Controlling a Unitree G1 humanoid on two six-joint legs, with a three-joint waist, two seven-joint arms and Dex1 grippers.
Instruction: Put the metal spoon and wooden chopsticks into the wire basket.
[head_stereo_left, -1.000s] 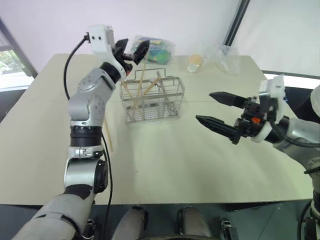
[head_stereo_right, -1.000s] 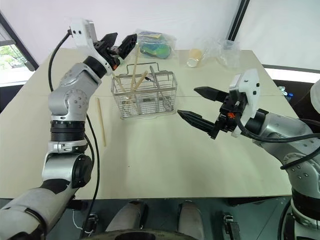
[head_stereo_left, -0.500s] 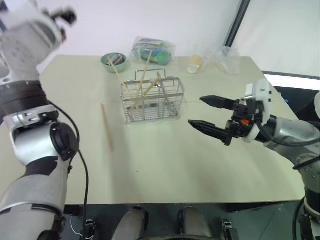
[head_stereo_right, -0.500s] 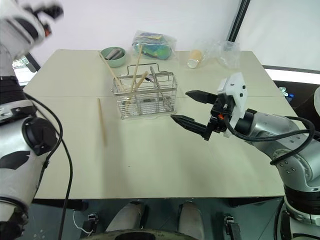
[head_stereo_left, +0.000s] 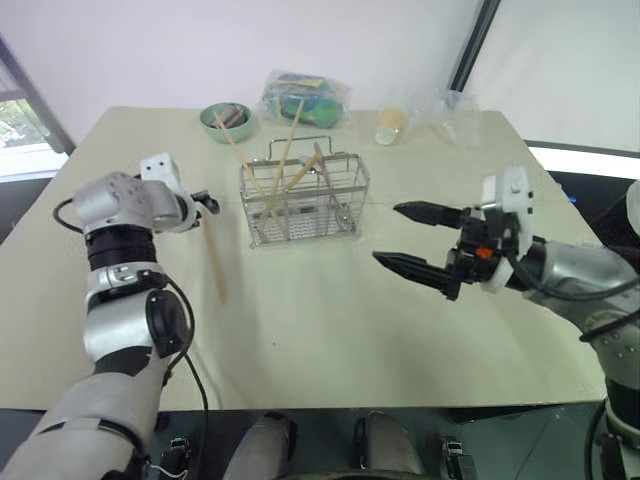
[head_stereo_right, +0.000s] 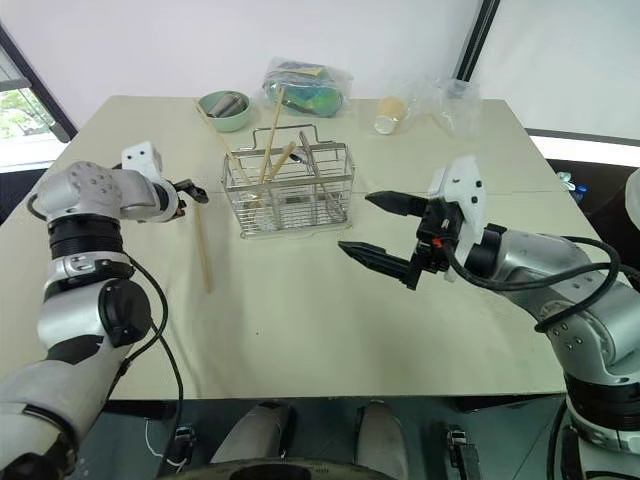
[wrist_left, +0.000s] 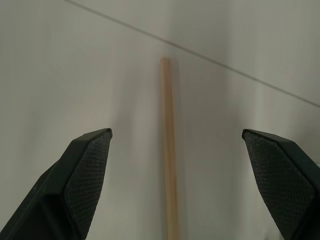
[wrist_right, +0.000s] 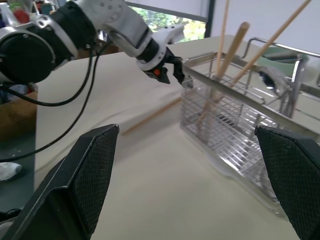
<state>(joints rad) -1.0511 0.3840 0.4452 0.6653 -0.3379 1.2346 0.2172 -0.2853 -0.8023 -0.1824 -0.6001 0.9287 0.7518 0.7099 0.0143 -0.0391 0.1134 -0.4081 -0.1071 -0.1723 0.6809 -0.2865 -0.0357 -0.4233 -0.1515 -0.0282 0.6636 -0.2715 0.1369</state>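
Chopsticks (head_stereo_right: 268, 140) and spoon (wrist_right: 271, 80) already stand in the wire basket (head_stereo_right: 290, 195); one chopstick (head_stereo_right: 201, 244) remains on the table at its left, beneath the spread, empty left gripper (head_stereo_right: 193, 190); right gripper (head_stereo_right: 372, 227) also spread, empty.

lab: beige table (head_stereo_left: 330, 330), white walls

We see a pale beige surface (head_stereo_left: 330, 330) with a thin seam line across it. At its far edge sits a small green bowl (head_stereo_left: 226, 122) with something dark inside. Just beside it lies a clear plastic bag (head_stereo_left: 305, 98) holding colourful contents. Further along the same edge stands a yellowish paper cup (head_stereo_left: 389, 126), next to crumpled clear plastic (head_stereo_left: 450, 115). Behind rises a white wall (head_stereo_left: 250, 45).
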